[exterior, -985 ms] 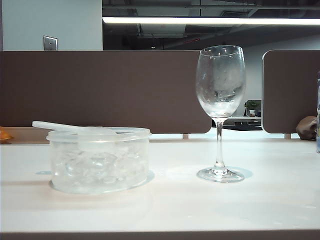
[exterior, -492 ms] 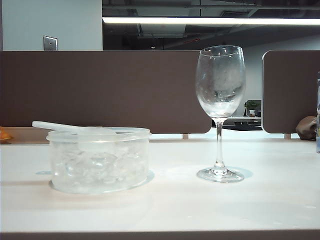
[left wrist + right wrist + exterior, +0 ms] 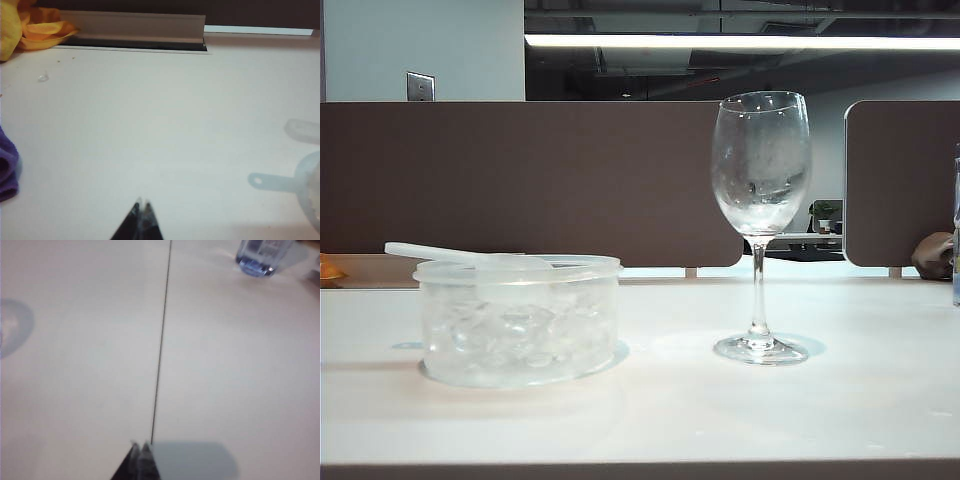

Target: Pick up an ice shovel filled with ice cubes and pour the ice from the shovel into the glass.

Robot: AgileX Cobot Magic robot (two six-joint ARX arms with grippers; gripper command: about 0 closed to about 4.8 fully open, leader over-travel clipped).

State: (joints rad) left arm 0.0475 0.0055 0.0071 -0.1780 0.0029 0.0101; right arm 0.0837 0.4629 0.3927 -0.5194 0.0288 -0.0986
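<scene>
From the table camera I see the round clear plastic tub point(image 3: 520, 320) sitting on the white table point(image 3: 670, 410), toward the left. It is packed with ice cubes point(image 3: 515, 335), clear whitish lumps showing through its wall. The ice shovel point(image 3: 460, 254) lies flat across the tub's rim, its long thin handle sticking out past the left edge. The glass point(image 3: 760, 225) stands upright well to the right of the tub, its bowl fogged and spotted with droplets. Neither arm shows in this view.

On my left wrist feed the left gripper point(image 3: 142, 204) hangs over bare table with its two dark tips pressed together, holding nothing. Part of the tub's edge and the pale shovel handle point(image 3: 270, 181) show at the side of that feed, well apart from the tips. An orange cloth point(image 3: 30, 27) and a purple cloth point(image 3: 7, 170) lie off at the margins.

On my right wrist feed the right gripper point(image 3: 140, 446) is over the table right by a thin dark seam point(image 3: 161, 340). Its tips look closed on nothing, though the picture is soft there, so I would not swear to it. A bluish bottle point(image 3: 260, 257) stands at the far edge.
</scene>
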